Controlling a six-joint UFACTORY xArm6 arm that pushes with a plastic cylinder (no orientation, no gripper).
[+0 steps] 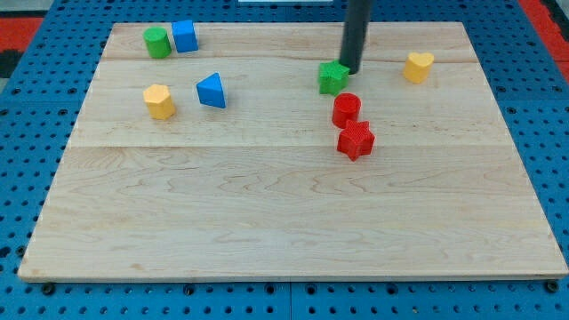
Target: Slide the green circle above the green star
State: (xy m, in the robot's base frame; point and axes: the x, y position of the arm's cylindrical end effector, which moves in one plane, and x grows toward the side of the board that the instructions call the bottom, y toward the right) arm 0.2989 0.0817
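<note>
The green circle (157,42) stands near the board's top left corner, touching a blue square block (185,36) on its right. The green star (333,77) lies right of the board's middle, in the upper part. My tip (349,70) comes down from the view's top and rests just at the star's upper right edge, touching or nearly touching it. The green circle is far to the tip's left.
A red cylinder (346,108) and a red star (356,140) lie just below the green star. A yellow heart (419,67) is at the upper right. A blue triangle (212,91) and a yellow hexagon (159,101) lie at the left. The wooden board (284,222) sits on blue pegboard.
</note>
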